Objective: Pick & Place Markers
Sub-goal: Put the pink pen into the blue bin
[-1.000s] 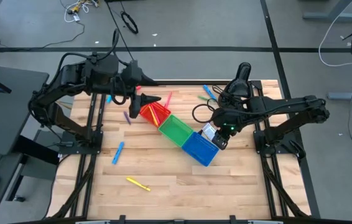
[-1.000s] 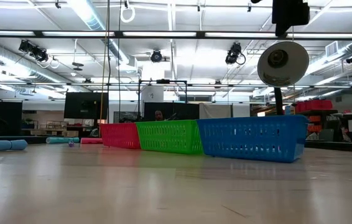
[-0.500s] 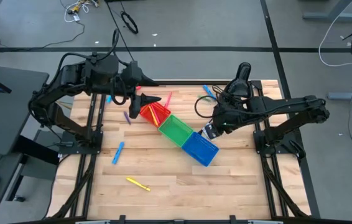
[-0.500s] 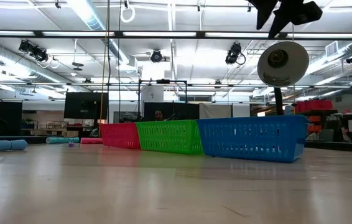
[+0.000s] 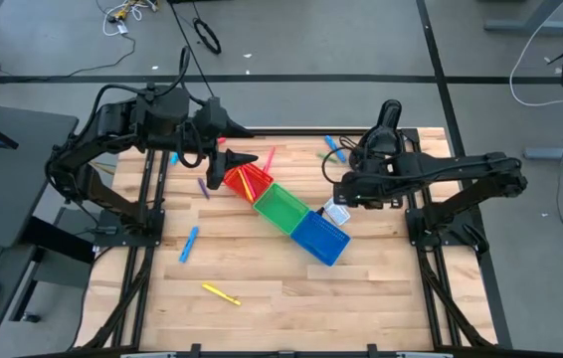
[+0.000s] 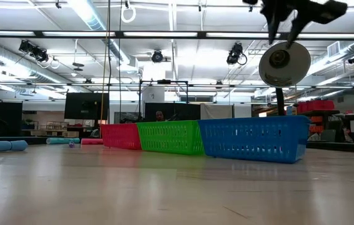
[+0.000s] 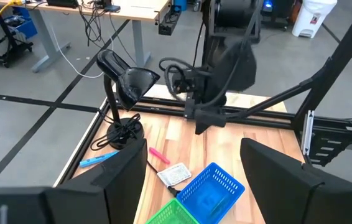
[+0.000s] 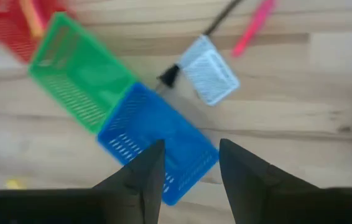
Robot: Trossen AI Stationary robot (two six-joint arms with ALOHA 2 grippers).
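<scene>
Red (image 5: pixel 245 181), green (image 5: pixel 281 207) and blue (image 5: pixel 321 237) bins stand in a slanting row at the table's middle. Markers lie flat on the wood: a blue one (image 5: pixel 189 244), a yellow one (image 5: pixel 220 293), a pink one (image 5: pixel 270 157) and a purple one (image 5: pixel 202 187); more lie in the red bin. My right gripper (image 5: pixel 341 199) hangs open above the table, just past the blue bin's far right side (image 8: pixel 163 140), pointing down, nothing between its fingers. My left gripper (image 5: pixel 247 145) waits open, high above the red bin's far side.
A small pale rectangular device (image 8: pixel 208 76) on a black cable lies beside the blue bin, with a pink marker (image 8: pixel 252 26) beyond it. A black stand (image 5: pixel 389 114) rises at the far right. Blue (image 5: pixel 333 146) and green (image 5: pixel 326 156) markers lie nearby.
My right gripper has rolled about the line it points along while staying above the blue bin's far end; the pale device beneath it now shows. The bins and markers have stayed put.
</scene>
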